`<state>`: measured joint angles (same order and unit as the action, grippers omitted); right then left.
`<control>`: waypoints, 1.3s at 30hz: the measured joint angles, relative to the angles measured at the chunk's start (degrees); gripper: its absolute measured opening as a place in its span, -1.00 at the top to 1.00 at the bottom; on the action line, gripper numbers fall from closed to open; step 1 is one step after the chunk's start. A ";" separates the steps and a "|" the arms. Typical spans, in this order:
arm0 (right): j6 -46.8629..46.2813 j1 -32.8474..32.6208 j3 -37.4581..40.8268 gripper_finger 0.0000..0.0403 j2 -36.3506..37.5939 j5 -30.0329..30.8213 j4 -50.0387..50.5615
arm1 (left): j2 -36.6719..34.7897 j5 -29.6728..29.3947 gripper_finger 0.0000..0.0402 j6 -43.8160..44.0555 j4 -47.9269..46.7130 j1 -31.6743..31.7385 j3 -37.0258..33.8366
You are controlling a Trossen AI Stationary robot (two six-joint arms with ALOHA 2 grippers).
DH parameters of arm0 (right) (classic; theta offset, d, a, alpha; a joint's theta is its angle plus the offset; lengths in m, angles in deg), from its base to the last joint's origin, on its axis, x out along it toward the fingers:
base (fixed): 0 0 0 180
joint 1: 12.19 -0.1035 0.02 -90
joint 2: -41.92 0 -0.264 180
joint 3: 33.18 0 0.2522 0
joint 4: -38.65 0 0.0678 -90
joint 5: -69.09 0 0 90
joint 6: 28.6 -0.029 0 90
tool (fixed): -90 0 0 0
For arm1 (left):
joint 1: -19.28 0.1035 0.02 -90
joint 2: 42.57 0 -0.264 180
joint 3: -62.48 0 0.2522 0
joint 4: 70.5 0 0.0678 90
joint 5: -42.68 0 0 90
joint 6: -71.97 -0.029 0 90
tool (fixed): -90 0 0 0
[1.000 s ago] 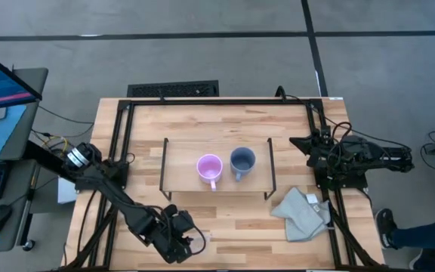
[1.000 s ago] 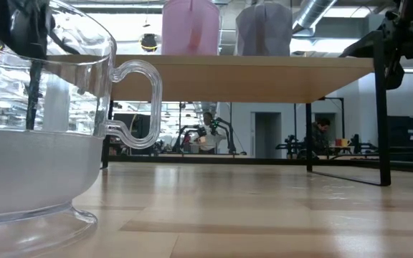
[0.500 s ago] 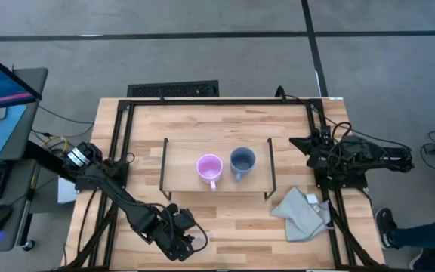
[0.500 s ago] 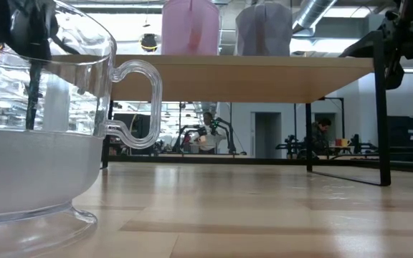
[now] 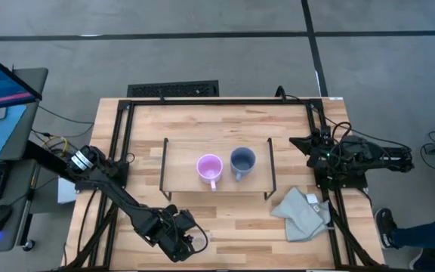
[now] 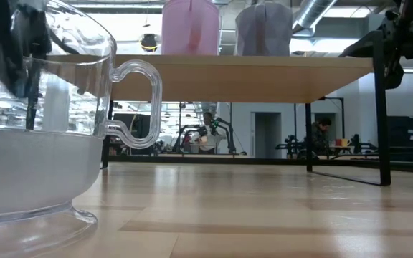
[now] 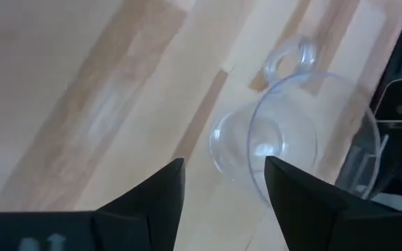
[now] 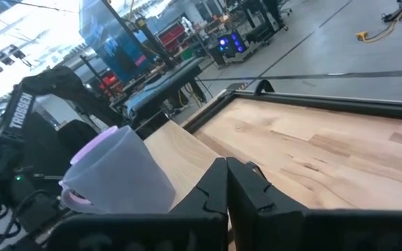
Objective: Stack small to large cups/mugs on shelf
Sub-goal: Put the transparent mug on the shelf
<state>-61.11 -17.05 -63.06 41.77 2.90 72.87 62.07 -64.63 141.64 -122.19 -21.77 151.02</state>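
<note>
The clear glass cup (image 7: 295, 136) stands on its foot on the table near the front edge, its handle (image 7: 289, 57) on the side away from my left gripper. It fills the left of the low view (image 6: 41, 122). My left gripper (image 5: 178, 238) is open just above and beside the cup; its fingers (image 7: 155, 192) touch nothing that I can see. The pink mug (image 5: 209, 168) and the blue-grey mug (image 5: 242, 160) stand side by side on the shelf (image 5: 180, 181). My right gripper (image 5: 297, 142) is shut and empty at the table's right, beside the shelf.
A grey-green cloth (image 5: 302, 213) lies crumpled at the front right of the table. The shelf's thin black legs (image 6: 384, 115) stand on the table, with open room under its wooden top (image 6: 264, 75). A desk with a keyboard and mouse stands off the table's left.
My left gripper has come down a little beside the glass cup. The cup has stayed where it was.
</note>
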 joint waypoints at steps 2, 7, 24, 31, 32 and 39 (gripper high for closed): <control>-0.02 0.01 0.00 0.90 -0.03 0.00 0.01 | 1.17 1.28 0.06 0.20 0.29 0.14 0.00; -0.02 0.00 0.00 0.89 -0.01 0.01 0.03 | 2.42 2.64 0.07 0.03 1.96 0.17 -0.09; -0.02 -0.01 0.00 0.88 -0.01 0.02 0.05 | 2.25 3.56 0.99 -6.27 1.33 0.30 2.54; -0.02 0.00 0.00 0.88 -0.01 0.02 0.05 | 2.25 4.02 1.00 -6.18 0.76 0.30 2.88; -0.02 -0.01 0.00 0.88 -0.01 0.02 0.05 | 2.25 4.02 1.00 -6.22 0.00 0.30 3.49; -0.02 -0.01 0.00 0.88 -0.01 0.02 0.05 | 2.25 0.74 1.00 -9.09 -10.03 0.30 11.74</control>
<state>-61.13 -17.05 -63.06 41.75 2.92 72.92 64.32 -63.89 132.55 -132.22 -21.47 162.76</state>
